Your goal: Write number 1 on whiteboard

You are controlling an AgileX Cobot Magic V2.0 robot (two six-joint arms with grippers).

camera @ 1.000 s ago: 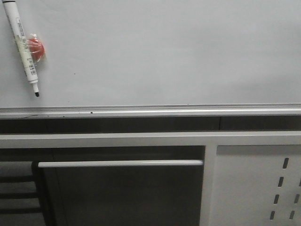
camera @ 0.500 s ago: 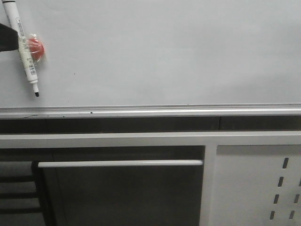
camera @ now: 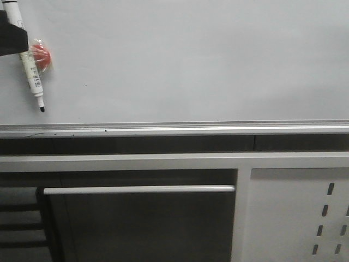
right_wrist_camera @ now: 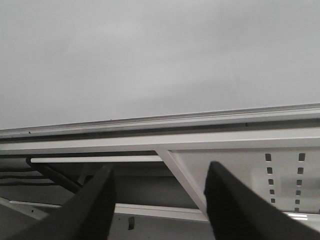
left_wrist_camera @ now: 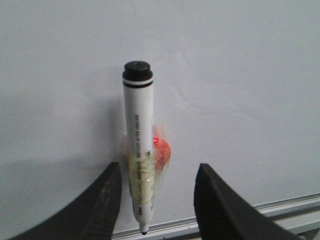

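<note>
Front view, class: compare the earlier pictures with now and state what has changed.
The left gripper has entered from the left edge and reached the marker, its open fingers either side, not yet gripping. The marker, red magnet and blank whiteboard are unchanged.

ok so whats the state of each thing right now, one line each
marker: uncapped, tip down, taped to a red magnet on the board, not gripped
whiteboard: blank, no stroke written
red magnet: stuck to the board under tape
left gripper: open, fingers either side of the marker
right gripper: open, holding nothing, away from the board
</note>
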